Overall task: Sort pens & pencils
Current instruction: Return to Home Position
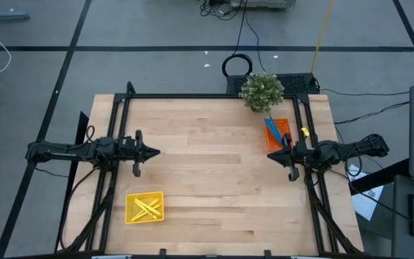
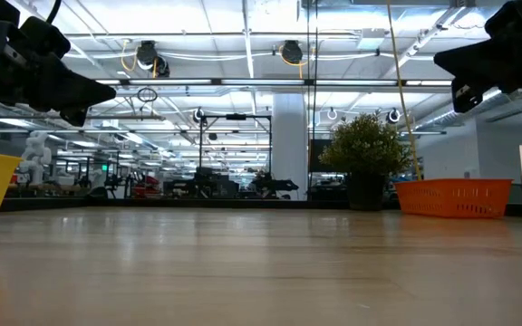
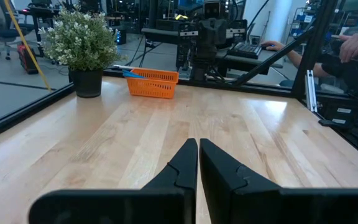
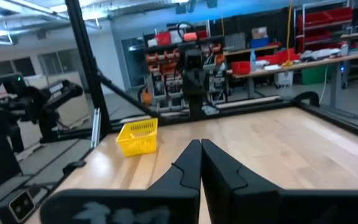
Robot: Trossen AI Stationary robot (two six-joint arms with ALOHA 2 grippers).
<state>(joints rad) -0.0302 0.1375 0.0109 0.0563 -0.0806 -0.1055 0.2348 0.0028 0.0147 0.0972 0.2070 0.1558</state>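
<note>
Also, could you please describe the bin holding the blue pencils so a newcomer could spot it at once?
On the wooden table, find the potted plant on the right arm's side. The orange bin sits right next to it. It alone holds blue pencils; the yellow bin, near the left arm, holds yellow pencils.

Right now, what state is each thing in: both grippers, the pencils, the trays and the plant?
left gripper: shut, empty, raised over the left side of the table.
right gripper: shut, empty, raised by the orange tray.
yellow pencils: lying in the yellow tray.
blue pencils: lying in the orange tray.
plant: upright.
</note>
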